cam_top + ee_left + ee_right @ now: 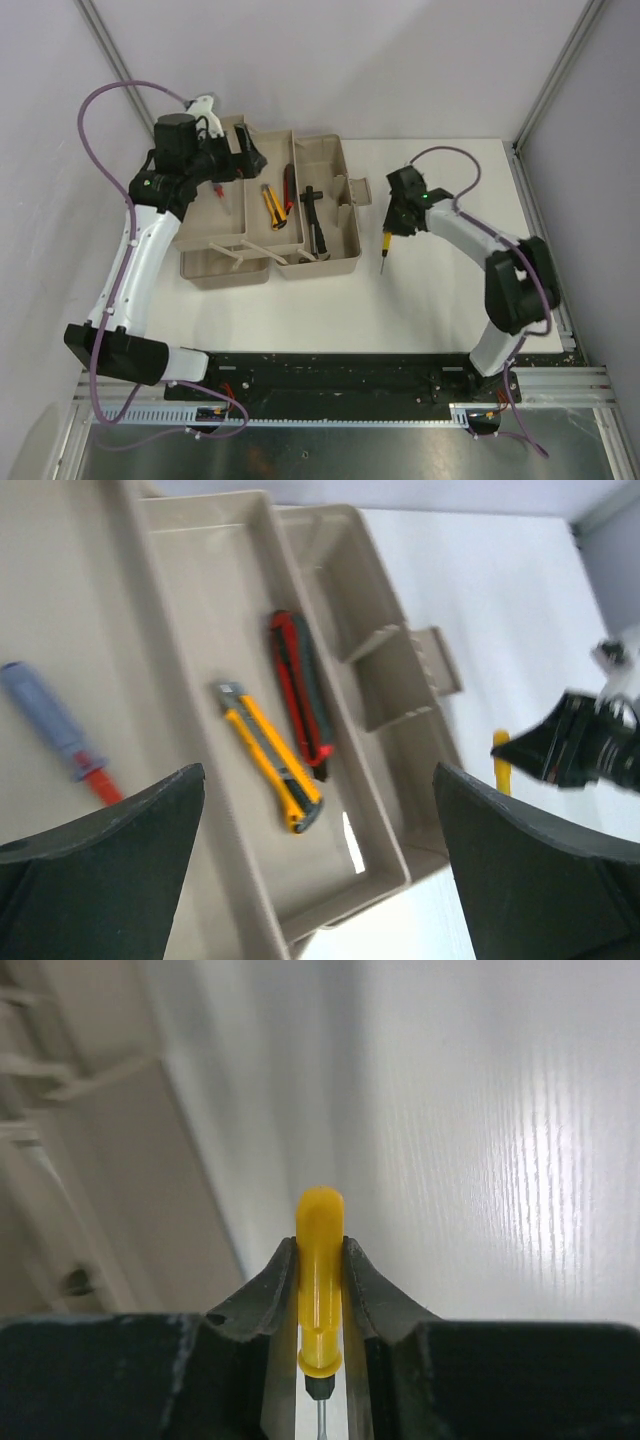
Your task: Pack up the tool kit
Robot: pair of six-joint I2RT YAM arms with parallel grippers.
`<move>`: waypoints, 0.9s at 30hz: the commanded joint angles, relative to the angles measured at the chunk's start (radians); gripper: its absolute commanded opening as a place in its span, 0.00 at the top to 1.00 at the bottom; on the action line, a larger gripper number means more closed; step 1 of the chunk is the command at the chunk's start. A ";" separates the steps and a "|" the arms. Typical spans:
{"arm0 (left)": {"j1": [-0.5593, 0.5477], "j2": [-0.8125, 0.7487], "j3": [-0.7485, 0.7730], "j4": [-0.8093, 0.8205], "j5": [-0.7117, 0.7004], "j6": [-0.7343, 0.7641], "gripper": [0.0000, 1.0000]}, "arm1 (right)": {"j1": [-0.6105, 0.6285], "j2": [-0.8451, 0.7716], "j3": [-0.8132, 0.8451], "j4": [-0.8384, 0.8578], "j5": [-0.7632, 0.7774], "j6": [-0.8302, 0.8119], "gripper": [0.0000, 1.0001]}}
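Right gripper (320, 1252): shut narrow on the yellow screwdriver (320, 1290); handle between both fingers, thin shaft towards the lower edge.
Yellow screwdriver place: right of centre in the top view, over the white table (450, 300), just beside the toolbox (335, 165) and outside it.
Left gripper (318, 772): jaws wide, holding nothing, over the toolbox at upper left.
Toolbox: open, trays spread, centre-left.
Middle tray: yellow knife (268, 755) beside red-black tool (300, 700).
Left tray: blue-red screwdriver (55, 735).
Right tray: black hammer (314, 215).

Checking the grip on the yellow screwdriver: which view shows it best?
Right wrist: the yellow screwdriver fills the centre, clamped in the right end effector. Top view shows it small, right of the toolbox; left wrist, only a blurred sliver.
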 commanded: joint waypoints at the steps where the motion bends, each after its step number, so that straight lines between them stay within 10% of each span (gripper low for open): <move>1: -0.090 -0.033 0.004 0.059 0.181 0.056 0.00 | -0.056 -0.201 0.029 0.050 -0.091 -0.039 1.00; 20: -0.400 0.209 -0.076 0.488 0.517 -0.266 0.01 | -0.046 -0.504 0.045 0.376 -0.446 0.054 1.00; 27: -0.431 0.244 -0.128 0.631 0.495 -0.391 0.18 | -0.036 -0.489 0.044 0.408 -0.453 0.067 1.00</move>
